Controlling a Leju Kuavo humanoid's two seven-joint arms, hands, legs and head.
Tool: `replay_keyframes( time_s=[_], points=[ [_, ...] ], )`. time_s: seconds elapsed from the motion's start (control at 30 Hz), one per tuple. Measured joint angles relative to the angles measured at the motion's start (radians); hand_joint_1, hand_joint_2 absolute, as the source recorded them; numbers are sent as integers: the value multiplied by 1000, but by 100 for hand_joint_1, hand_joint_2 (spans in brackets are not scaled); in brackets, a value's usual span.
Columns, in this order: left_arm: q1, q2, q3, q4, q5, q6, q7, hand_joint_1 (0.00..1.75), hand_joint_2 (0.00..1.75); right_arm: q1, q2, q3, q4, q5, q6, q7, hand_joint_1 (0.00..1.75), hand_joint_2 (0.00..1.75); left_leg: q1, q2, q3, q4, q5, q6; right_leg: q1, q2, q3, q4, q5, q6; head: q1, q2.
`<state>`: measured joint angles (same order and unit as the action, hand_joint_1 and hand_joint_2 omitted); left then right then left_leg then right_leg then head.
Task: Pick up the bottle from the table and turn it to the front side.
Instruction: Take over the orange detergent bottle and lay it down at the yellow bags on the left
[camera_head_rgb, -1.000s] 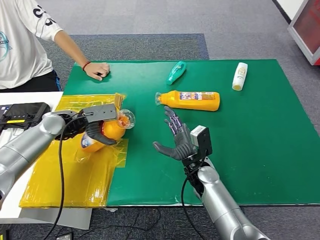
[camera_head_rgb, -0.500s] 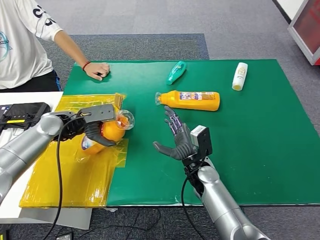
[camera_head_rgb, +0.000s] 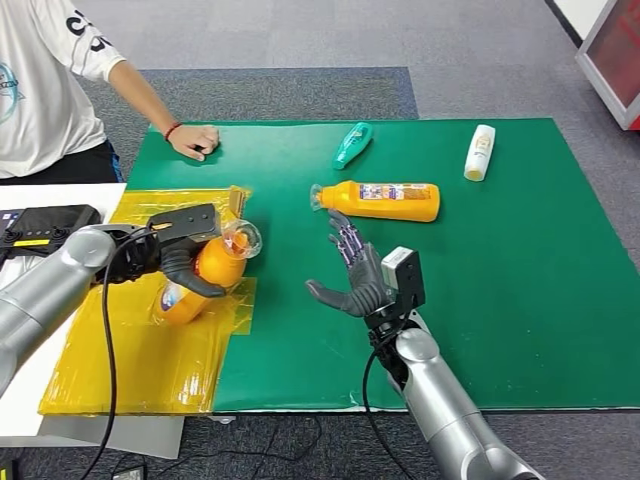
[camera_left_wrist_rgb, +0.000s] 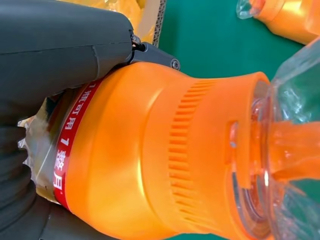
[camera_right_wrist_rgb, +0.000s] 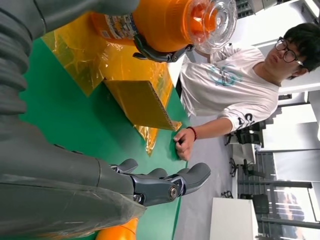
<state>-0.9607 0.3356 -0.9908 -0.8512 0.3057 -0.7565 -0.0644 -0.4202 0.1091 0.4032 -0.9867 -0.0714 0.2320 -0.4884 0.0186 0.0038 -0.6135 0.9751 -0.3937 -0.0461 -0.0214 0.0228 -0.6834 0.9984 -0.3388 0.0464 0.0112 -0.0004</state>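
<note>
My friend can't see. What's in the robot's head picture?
The robot's left hand holds an orange bottle over yellow plastic, while its right hand waits open above a green mat. Three more bottles lie farther back, and a person's hand rests on the mat.

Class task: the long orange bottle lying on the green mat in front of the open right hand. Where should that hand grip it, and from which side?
Grip the long orange bottle around its labelled middle, from above: it lies flat, crosswise ahead of the right hand.
</note>
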Motion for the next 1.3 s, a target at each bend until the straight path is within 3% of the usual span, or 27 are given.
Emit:
replay_keyframes(
  time_s=[0.53,0.57,0.67,0.7,1.3],
  points=[
    [0,4,8,28,60,-10,5,175,175,-15,0,2,9,-11,0,12,0,175,0,0,0,0,0,0,0,0,0,0,0,0,0,0],
    [0,4,8,29,60,-7,7,151,175,-15,0,2,9,-11,-1,13,0,175,0,0,0,0,0,0,0,0,0,0,0,0,0,0],
    [-1,2,8,32,55,2,15,20,175,-15,0,2,10,-12,-3,13,0,175,0,0,0,0,0,0,0,0,0,0,0,0,0,0],
    [-2,2,8,33,52,4,15,0,175,-15,0,2,10,-12,-3,14,0,175,0,0,0,0,0,0,0,0,0,0,0,0,0,0],
    [-22,-19,-5,50,-13,48,7,0,175,-23,0,2,17,-13,-7,14,0,175,0,0,0,0,1,0,0,0,0,0,1,-1,0,0]
  ],
)
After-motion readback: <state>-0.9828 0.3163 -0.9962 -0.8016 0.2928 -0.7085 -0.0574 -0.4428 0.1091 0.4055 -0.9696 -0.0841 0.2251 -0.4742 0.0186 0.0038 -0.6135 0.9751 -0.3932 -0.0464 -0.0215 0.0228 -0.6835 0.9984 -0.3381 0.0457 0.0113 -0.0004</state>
